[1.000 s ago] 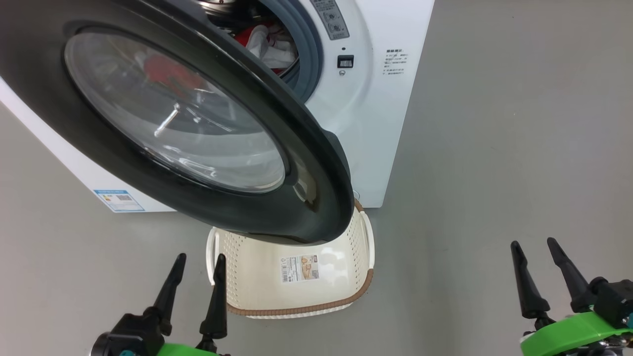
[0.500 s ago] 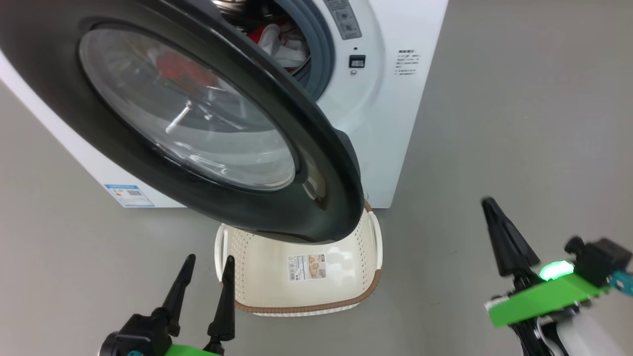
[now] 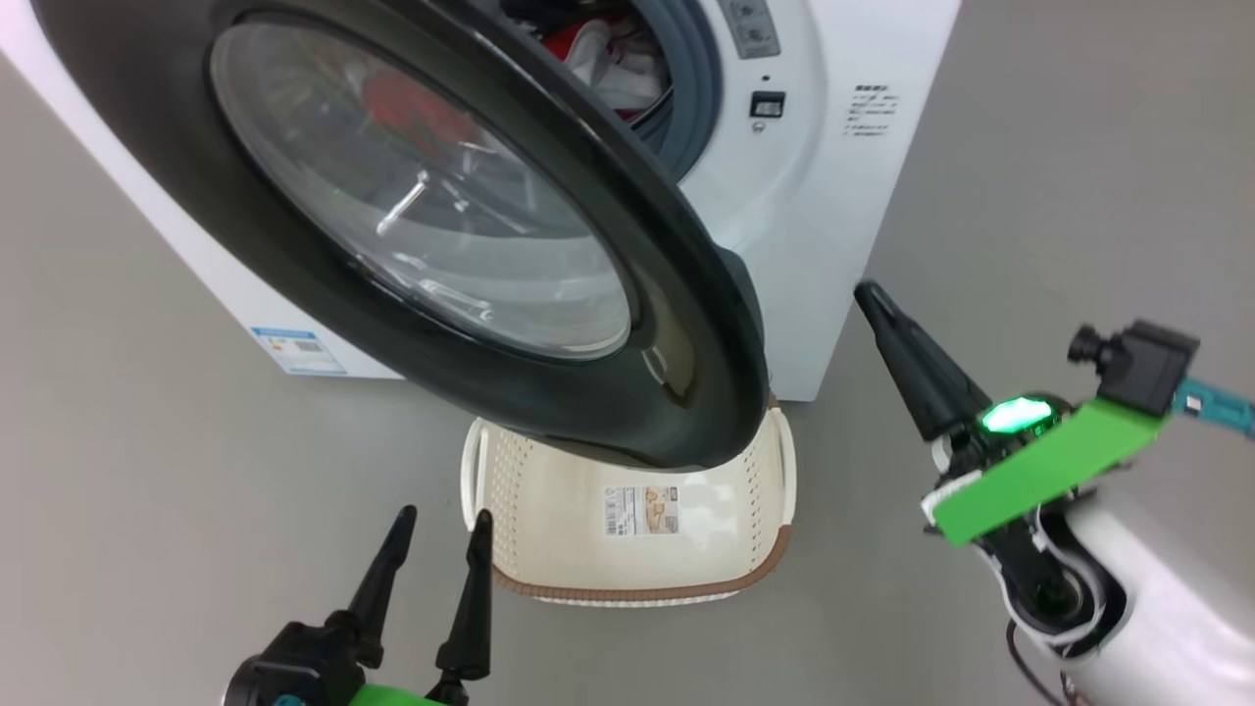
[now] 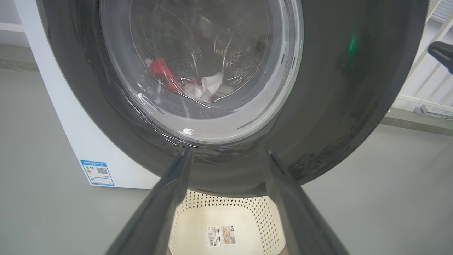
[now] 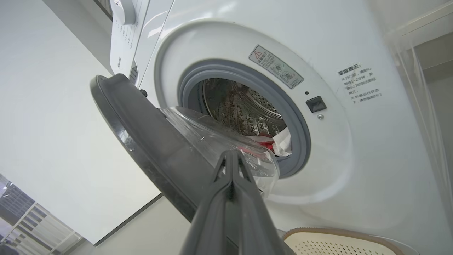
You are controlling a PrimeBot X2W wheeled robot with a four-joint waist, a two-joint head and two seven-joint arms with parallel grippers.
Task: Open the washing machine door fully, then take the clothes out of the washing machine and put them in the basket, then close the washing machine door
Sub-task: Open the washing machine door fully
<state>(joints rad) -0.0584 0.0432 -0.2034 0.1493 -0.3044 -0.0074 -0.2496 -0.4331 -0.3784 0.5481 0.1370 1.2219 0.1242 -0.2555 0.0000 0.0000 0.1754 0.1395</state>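
Glass and black rim of the washing machine door (image 3: 422,206) fill the space just ahead of the left pincer (image 3: 444,513), whose two dark fingers (image 4: 166,198) stand well apart and empty. The door hangs part-way open; its top and one side are cut off at the head view's edge. Directly beyond that pincer's tips, under the door's lower edge, the basket (image 3: 637,592) sits on the grey floor (image 3: 1029,147). The door hides its far half; the near brown rim and a paper label (image 3: 642,510) on its bottom are plain to see. The right pincer (image 3: 868,294) is raised beside the door's free edge, its fingers pressed together into a single point, and the head view shows a gap between it and the door. Past its tip the washing machine (image 3: 814,226) shows a grey ring (image 5: 300,134) and the steel drum (image 5: 240,106), with the clothes (image 5: 274,141) lying low in the drum mouth, red and white, partly screened by the door's glass bowl (image 5: 212,138). Seen through that glass from the left pincer's side they look like one small heap, though reflections make this hard to judge.
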